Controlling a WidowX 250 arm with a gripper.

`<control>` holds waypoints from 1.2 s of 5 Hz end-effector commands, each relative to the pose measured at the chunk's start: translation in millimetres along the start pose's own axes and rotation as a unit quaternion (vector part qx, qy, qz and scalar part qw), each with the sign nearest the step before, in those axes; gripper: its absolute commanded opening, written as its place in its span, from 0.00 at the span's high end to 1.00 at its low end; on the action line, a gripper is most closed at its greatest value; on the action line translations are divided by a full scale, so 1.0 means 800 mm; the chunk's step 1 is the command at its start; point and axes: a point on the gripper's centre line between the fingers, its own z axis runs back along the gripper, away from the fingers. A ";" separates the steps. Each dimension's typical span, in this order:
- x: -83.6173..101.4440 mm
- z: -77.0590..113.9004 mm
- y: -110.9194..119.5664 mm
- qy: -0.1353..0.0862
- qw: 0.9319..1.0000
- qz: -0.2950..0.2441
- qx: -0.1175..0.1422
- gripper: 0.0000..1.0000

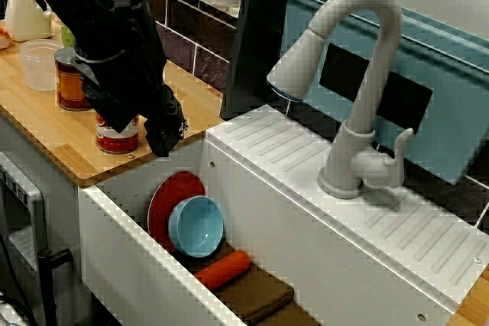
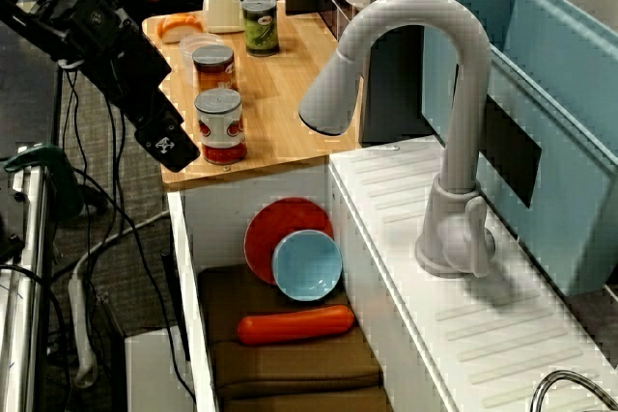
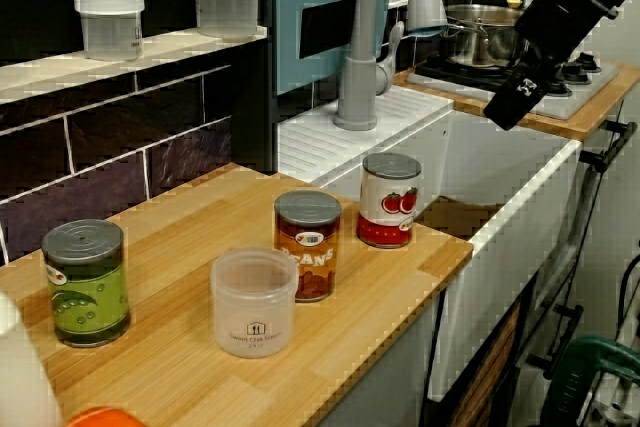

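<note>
The tomato can [image 2: 220, 125] stood on the wooden counter [image 2: 280, 94], at the corner right beside the sink [image 2: 190, 277]. The pincer [image 2: 169, 147] hung near it, not touching, above the sink's front corner. I couldn't tell whether its jaws were parted.

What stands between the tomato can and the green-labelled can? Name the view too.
Between the tomato can and the green-labelled can stand an orange-labelled can and a clear plastic tub, shown in the view along the wooden counter.
</note>
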 end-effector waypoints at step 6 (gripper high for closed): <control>0.059 -0.031 0.058 -0.018 0.993 0.084 0.082 0.72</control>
